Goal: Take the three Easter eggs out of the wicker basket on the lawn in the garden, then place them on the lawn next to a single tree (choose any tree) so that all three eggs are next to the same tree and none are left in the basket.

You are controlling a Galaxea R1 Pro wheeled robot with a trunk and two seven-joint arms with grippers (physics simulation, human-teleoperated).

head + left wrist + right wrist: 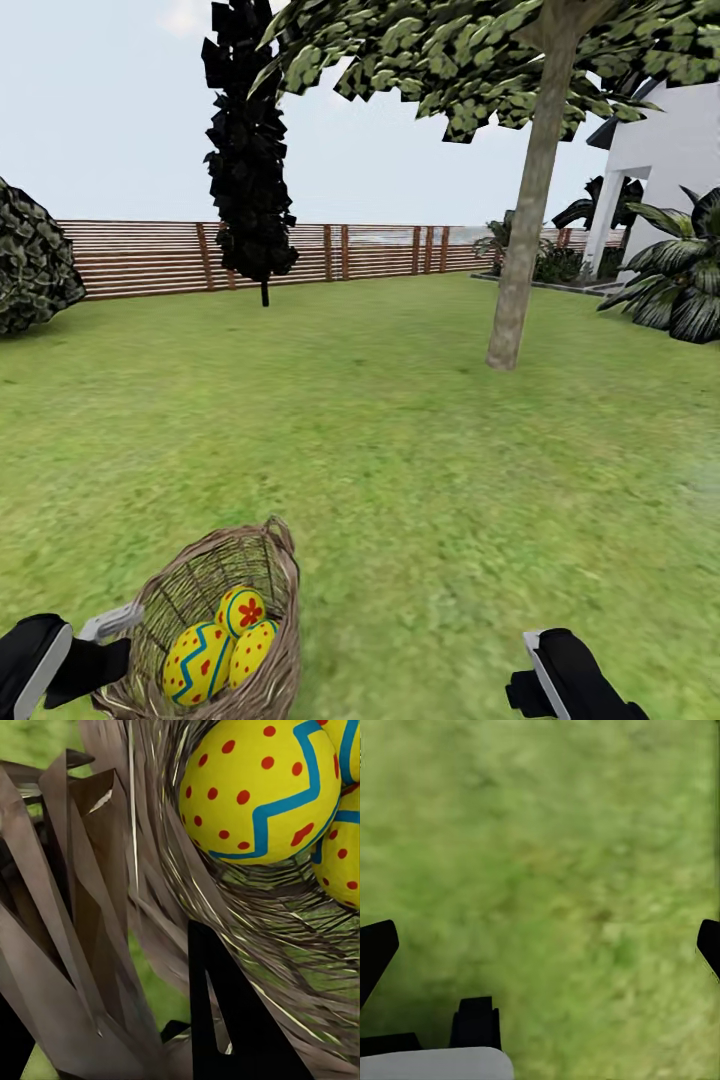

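The wicker basket (285, 575) hangs tilted at the bottom left of the head view, with three yellow Easter eggs (198, 662) (241, 610) (252, 652) inside. My left gripper (122, 626) is shut on the basket's wall. In the left wrist view one black finger (225, 1020) lies inside the weave, close under a dotted egg (262, 791). My right gripper (545, 665) is open over bare lawn (400, 450), and its fingertips sit wide apart in the right wrist view (540, 945). A tree (525, 250) with a grey-brown trunk stands ahead on the right.
A dark cypress (250, 150) stands far ahead by the slatted fence (150, 258). A bush (30, 260) is at the left edge. The white house (670, 170) and palms (680, 270) are at the right. Open grass lies between me and the tree.
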